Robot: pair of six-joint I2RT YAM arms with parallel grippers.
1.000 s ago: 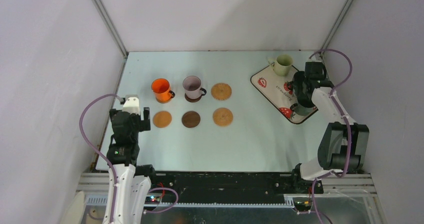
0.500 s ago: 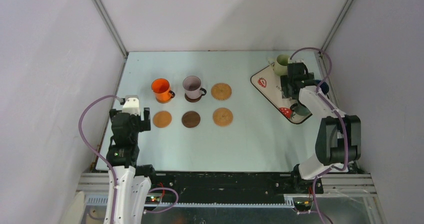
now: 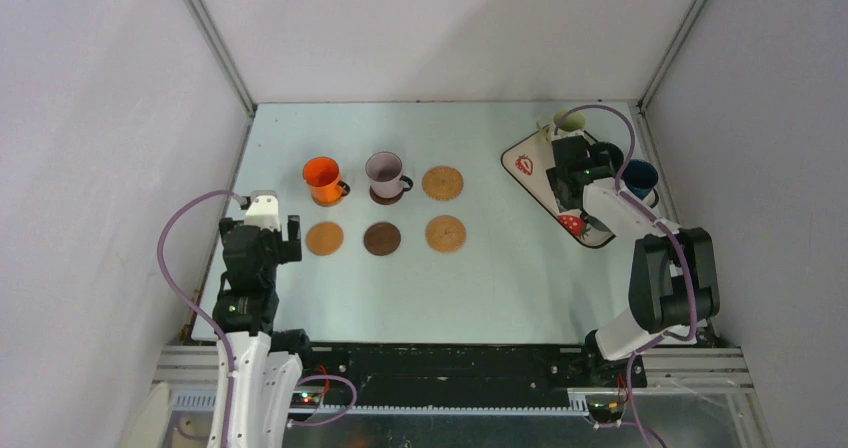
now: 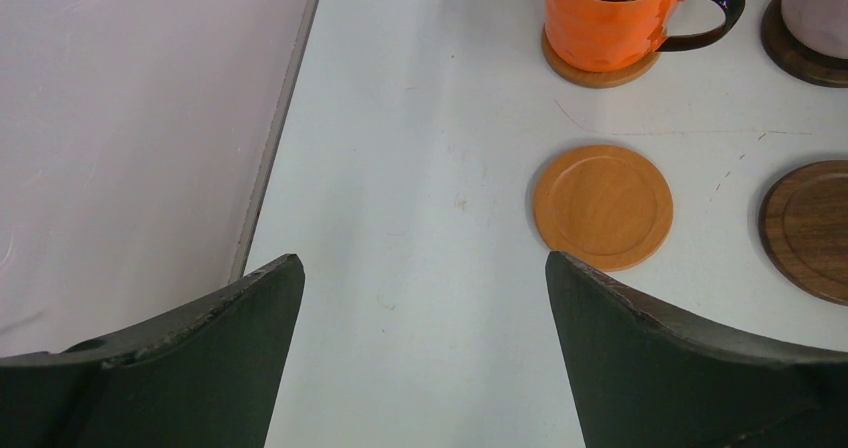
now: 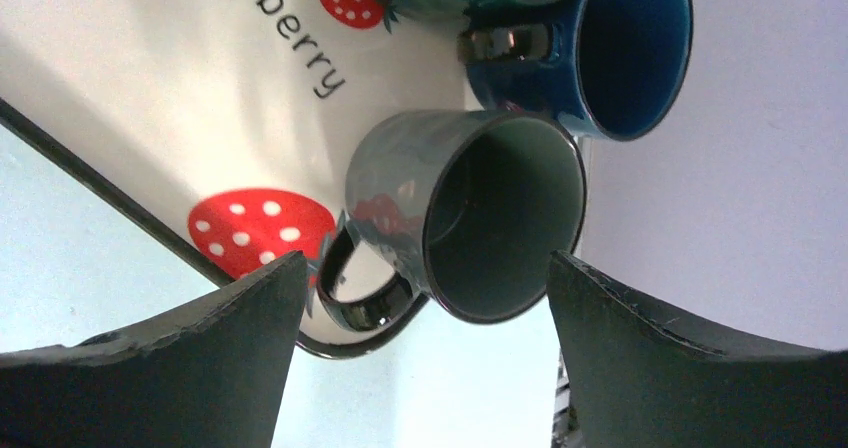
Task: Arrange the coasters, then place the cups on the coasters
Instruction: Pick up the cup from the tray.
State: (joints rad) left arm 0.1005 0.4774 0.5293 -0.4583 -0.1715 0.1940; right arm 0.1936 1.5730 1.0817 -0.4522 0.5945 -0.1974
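Right arm (image 3: 622, 208) shifted left over tray (image 3: 520, 154), left fingers (image 4: 170, 368) and right fingers (image 5: 170, 368) spread, pale tabletop (image 3: 480, 278), grey walls (image 3: 450, 28).

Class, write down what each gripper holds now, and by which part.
Nothing. The left gripper is open over the table; the right gripper is open near a dark green cup.

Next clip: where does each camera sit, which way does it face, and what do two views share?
Top external: above and behind the arms, looking down on the table; left arm and right arm show.
Left wrist: on the left arm, looking down at a bare tan coaster; fingers of the open left tool show.
Right wrist: low over the strawberry tray, facing a dark green cup; fingers of the open right tool show.
Shared: the orange cup, in top and left wrist views.
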